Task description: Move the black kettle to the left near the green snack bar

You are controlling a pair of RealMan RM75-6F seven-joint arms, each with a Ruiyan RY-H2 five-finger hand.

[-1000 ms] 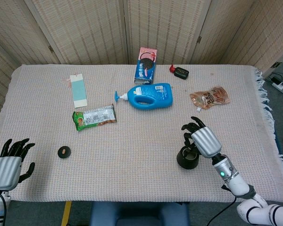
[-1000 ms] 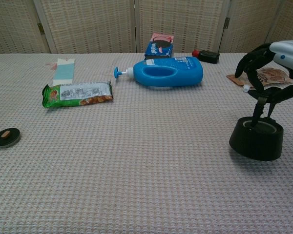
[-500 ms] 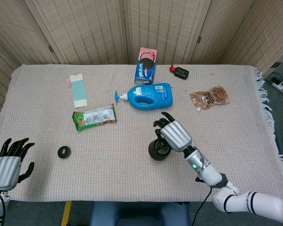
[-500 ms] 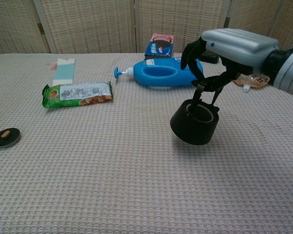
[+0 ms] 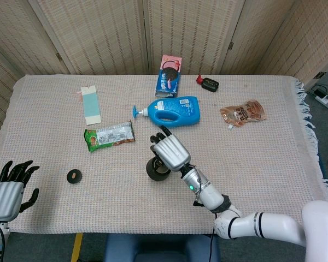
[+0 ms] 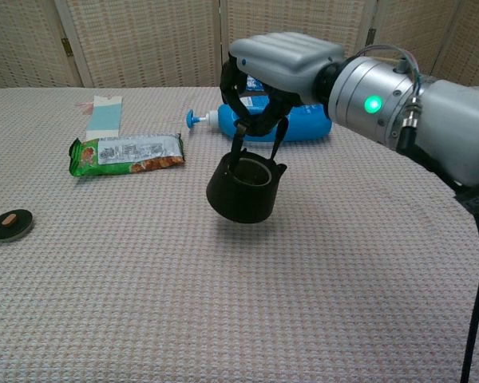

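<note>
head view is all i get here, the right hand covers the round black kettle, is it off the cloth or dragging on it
Observer: Off it. In the chest view the black kettle hangs clear of the woven cloth.
Operator: how is the hand holding it
Observer: The right hand has its fingers hooked round the thin handle, and the kettle's body dangles below the hand.
Operator: is it level
Observer: No, it is tilted. Its open top, with no lid on it, faces the chest camera.
</note>
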